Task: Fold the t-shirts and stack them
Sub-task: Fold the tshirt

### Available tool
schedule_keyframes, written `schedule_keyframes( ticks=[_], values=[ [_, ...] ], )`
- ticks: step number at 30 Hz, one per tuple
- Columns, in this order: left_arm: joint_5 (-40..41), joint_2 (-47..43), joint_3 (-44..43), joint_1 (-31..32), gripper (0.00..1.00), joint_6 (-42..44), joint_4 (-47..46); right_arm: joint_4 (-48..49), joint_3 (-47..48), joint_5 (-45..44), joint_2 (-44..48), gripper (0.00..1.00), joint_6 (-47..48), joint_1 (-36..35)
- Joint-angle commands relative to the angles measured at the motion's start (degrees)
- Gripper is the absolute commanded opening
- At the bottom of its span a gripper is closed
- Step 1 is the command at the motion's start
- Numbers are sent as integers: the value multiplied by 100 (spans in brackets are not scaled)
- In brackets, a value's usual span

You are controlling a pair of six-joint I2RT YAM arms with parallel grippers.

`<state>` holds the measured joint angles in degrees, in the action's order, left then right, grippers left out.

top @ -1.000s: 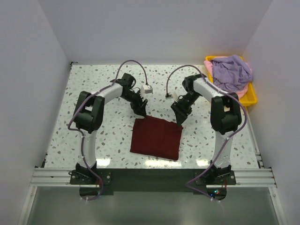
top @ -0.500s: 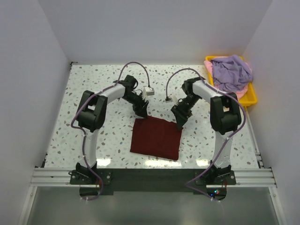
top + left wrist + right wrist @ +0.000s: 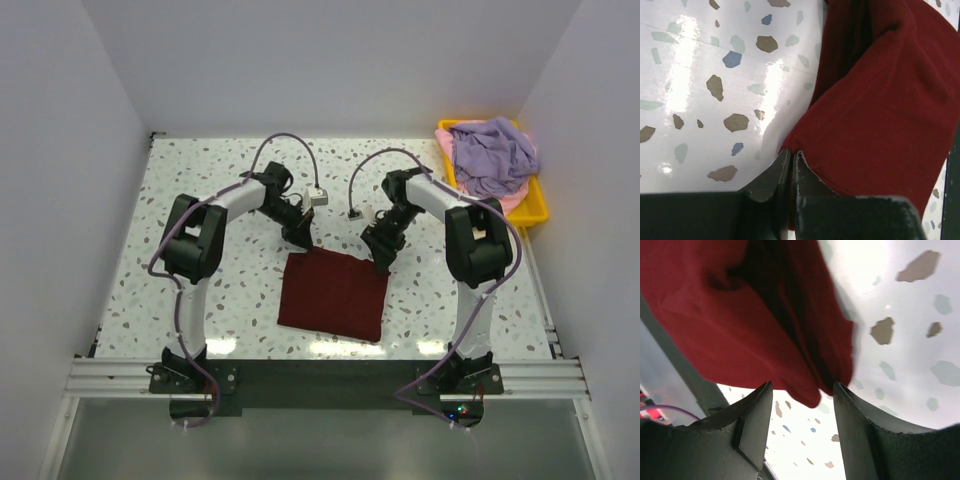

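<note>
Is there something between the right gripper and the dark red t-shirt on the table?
Nothing visible stands between them. The right gripper is open right at the far right corner of the dark red t-shirt.

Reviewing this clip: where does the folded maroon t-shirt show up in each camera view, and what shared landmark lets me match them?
Top external: the maroon t-shirt lies folded in the middle of the near half of the table.
Left wrist: it fills the right side of the picture.
Right wrist: it covers the upper left and centre.
Shared landmark: the speckled tabletop, bare beside the shirt in all three views.
</note>
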<state>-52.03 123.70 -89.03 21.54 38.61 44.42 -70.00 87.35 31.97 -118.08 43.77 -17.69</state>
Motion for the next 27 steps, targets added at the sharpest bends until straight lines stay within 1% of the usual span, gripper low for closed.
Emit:
schedule_keyframes(
  ticks=[1,6,12,19,24,25,26,27],
  values=[
    [-97,-750,193,-9,0,-2,49,328,-16,-270,391,55,-175,-6],
    [105,-1093,457,-9,0,-90,-39,531,-69,-384,453,55,-246,-15],
    [176,-1129,431,-9,0,-152,-4,408,-69,-218,391,55,-176,-15],
    [220,-1129,396,-18,0,-161,5,180,-166,-173,374,47,105,-94],
    [220,-1164,422,-53,0,-205,-13,4,-131,-191,356,46,264,-147],
    [237,-1164,431,-62,0,-213,-30,-23,-148,-208,356,45,316,-164],
    [237,-1199,474,-62,0,-222,-48,-5,-157,-243,356,41,317,-190],
    [246,-1216,510,-62,0,-231,-74,12,-183,-287,365,29,299,-191]
  ],
)
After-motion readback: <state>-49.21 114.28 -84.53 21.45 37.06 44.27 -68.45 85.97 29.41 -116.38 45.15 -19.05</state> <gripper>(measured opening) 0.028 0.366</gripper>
